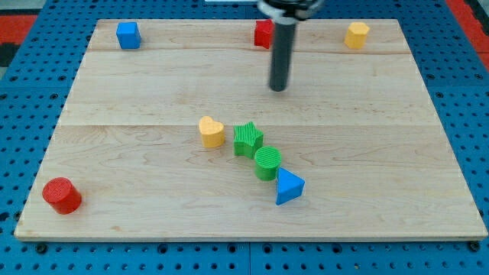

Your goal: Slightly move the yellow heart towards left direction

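Note:
The yellow heart (212, 131) lies near the middle of the wooden board (114, 168), just left of the green star (247, 140). My tip (279, 88) is up and to the right of the heart, apart from it and above the green star, touching no block. The rod partly hides the red star (263, 33) at the view's top.
A green cylinder (267, 163) and a blue triangle (288, 186) trail down-right from the green star. A blue cube (128, 34) sits top left, a yellow hexagon block (356, 34) top right, a red cylinder (61, 195) bottom left.

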### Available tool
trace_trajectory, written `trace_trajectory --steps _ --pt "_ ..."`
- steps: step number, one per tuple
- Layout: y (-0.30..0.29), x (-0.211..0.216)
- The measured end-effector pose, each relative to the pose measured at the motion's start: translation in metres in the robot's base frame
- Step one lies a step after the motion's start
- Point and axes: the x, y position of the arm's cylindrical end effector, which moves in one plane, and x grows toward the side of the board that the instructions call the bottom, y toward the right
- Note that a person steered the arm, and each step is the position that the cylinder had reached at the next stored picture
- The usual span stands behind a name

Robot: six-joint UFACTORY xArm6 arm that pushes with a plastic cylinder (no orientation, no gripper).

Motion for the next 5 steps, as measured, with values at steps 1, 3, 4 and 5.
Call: trace_trajectory --steps 1,3,4,5 --pt "-0.043 0.046" --pt "-0.067 0.12" --pt "-0.077 0.151" --pt "-0.091 0.211"
